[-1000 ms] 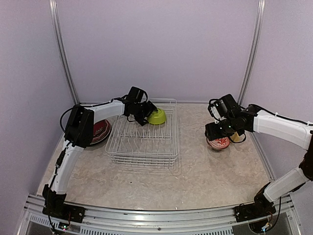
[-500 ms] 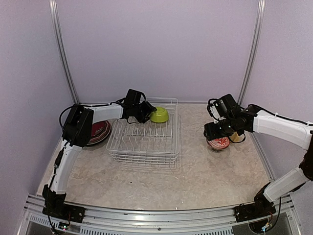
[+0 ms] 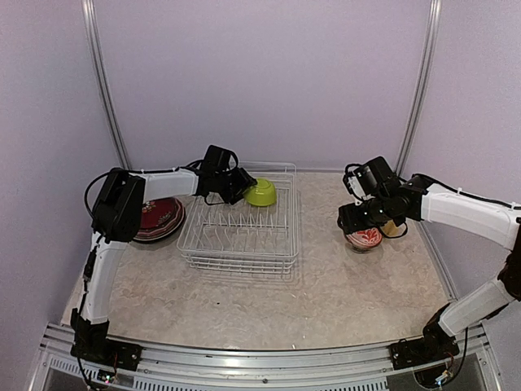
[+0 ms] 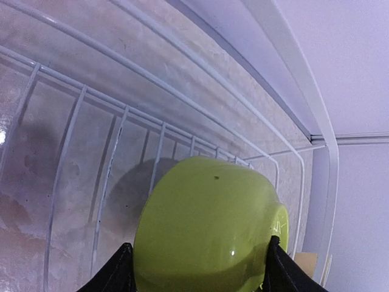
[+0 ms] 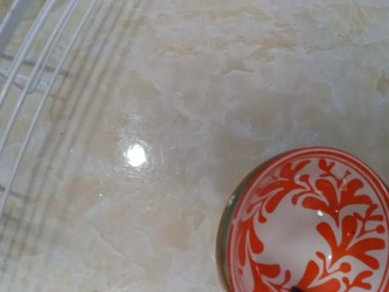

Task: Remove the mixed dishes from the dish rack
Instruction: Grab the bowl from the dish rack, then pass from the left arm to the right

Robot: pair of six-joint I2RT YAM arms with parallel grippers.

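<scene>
While the left gripper (image 4: 199, 267) pinches it, the lime green bowl (image 4: 206, 222) looks glossy and plain.

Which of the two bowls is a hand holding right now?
The lime green bowl, clamped by the left hand at the far end of the dish rack. The red-and-white patterned bowl sits on the table with no fingers around it.

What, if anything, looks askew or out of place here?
Only the lime green bowl stands out. It is upside down at the far end of the dish rack, clamped in the left gripper. Nothing looks spilled or broken.
</scene>
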